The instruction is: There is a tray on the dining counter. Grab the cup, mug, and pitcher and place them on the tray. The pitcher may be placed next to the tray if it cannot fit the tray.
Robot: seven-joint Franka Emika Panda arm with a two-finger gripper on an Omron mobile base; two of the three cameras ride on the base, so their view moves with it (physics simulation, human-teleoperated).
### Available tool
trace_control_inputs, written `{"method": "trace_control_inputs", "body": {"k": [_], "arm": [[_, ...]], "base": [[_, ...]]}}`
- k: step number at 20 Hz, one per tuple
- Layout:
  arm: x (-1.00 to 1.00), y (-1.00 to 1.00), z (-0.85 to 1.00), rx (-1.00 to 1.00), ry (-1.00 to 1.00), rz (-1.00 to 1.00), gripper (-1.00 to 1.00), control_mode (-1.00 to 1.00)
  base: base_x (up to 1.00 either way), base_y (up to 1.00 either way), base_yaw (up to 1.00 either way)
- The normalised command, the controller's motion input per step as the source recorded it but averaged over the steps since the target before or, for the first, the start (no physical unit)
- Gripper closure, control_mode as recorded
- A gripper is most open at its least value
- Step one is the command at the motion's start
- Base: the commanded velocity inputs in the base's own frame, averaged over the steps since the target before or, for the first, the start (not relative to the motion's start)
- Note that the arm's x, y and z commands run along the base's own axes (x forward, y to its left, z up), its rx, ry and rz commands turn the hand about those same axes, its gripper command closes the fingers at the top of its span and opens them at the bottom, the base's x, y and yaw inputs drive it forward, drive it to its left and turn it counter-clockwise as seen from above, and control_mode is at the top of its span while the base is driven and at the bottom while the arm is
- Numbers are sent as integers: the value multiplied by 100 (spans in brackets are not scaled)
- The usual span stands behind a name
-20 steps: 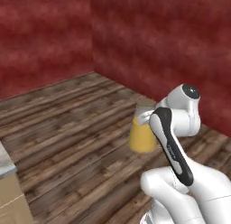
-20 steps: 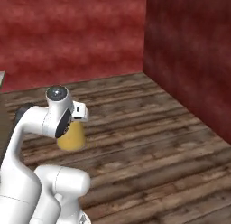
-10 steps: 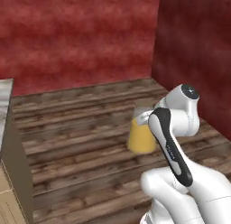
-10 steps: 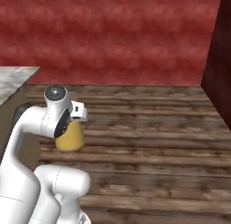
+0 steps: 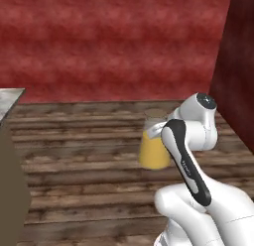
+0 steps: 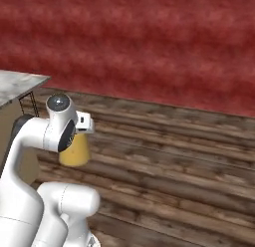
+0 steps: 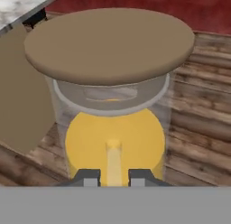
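Observation:
The pitcher (image 5: pixel 153 152) is a clear glass carafe of orange liquid with a round tan lid (image 7: pixel 110 42). It hangs in the air over the wooden floor, beside the white arm. My gripper (image 7: pixel 114 175) is shut on the pitcher's thin upright handle. The dark fingertips (image 7: pixel 88 177) stand on either side of the handle. From the right, the pitcher (image 6: pixel 75 150) shows below the hand. A corner of the dining counter (image 5: pixel 10 98) (image 6: pixel 20 84) (image 7: pixel 20 8), marble on a tan base, stands at the left. The tray, cup and mug are out of view.
A red wall (image 5: pixel 114 46) runs across the back and meets a darker wall (image 5: pixel 239 66) at the right. Brown plank floor (image 6: pixel 174 156) lies open ahead and to the right. A thin black frame (image 6: pixel 27 104) stands by the counter's corner.
The whole picture has swung: the base has turned, the wall corner has slid to the right and the counter has come in at the left. The pitcher stays held beside the arm.

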Motion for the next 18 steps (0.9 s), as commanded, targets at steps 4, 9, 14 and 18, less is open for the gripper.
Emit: {"method": "trace_control_inputs", "body": {"k": [4,9,14,18], "arm": [[0,0,0,0,0,0,100,100],[0,0,0,0,0,0,100,100],[0,0,0,0,0,0,100,100],[0,0,0,0,0,0,100,100]], "base": [[100,-100,18],[100,-100,4],[100,-86,0],[100,-73,0]]}}
